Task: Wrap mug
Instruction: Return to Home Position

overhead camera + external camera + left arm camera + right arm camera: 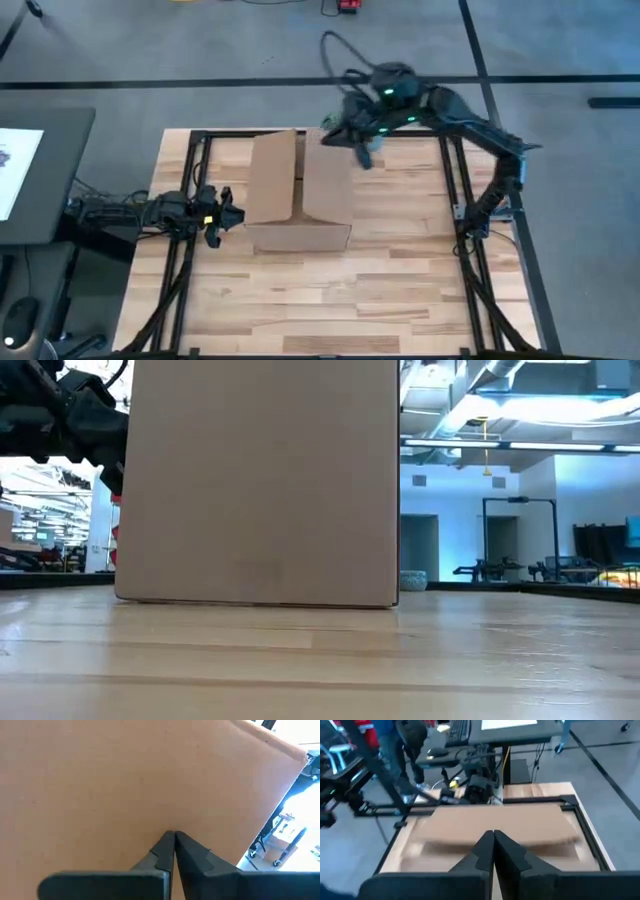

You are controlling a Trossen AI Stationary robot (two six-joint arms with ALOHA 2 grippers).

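No legible text, label, brand or number found. Faces of cardboard box (298, 195) seen plain brown in every view. Marks noted on white sheet on desk left of table (too small to be read).

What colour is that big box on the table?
The box is plain light brown cardboard; the low view shows it best.

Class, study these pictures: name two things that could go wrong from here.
The left hand, shut, points close at the cardboard box's side; a sideways swing could shove it.
The right hand, shut, hangs by the box's far edge, where a flap looks raised; it might snag.
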